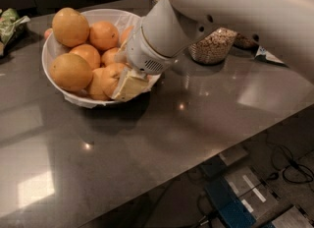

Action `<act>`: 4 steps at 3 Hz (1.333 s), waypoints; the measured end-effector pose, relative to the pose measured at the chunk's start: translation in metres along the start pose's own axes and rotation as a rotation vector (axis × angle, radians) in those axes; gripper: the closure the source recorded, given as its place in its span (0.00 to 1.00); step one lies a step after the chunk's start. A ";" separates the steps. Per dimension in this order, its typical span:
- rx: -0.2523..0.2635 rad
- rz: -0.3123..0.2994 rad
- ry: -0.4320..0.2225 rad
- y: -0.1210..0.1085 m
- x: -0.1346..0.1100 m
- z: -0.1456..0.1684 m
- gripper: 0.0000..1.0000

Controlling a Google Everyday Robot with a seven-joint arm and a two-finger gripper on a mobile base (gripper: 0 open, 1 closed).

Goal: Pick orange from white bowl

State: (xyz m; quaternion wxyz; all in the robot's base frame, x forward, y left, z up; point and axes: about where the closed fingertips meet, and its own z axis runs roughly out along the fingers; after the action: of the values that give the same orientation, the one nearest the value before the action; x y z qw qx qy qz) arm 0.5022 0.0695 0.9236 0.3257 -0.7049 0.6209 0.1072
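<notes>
The white bowl (58, 50) stands at the back left of the dark table, with a crinkled liner and several oranges heaped in it. The biggest oranges lie at its top left (70, 26) and front left (70, 71). My gripper (126, 83) reaches down from the thick white arm (162, 35) over the bowl's right front rim. It sits against a smaller orange (111, 76) at that edge. The arm hides the right side of the bowl.
A glass jar of nuts (214, 46) stands just right of the arm, with a second one (244, 41) behind it. A green packet (11, 25) lies at the far left. The table's front edge runs diagonally; below it are cables and blue boxes (230, 202).
</notes>
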 end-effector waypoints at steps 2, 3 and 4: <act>0.000 0.000 0.000 0.000 0.000 0.000 0.89; 0.000 0.000 0.000 0.000 0.000 0.000 1.00; 0.022 -0.039 -0.016 -0.014 -0.011 -0.012 1.00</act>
State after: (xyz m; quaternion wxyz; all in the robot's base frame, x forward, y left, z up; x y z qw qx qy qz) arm 0.5106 0.0712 0.9437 0.3405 -0.7122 0.6058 0.0994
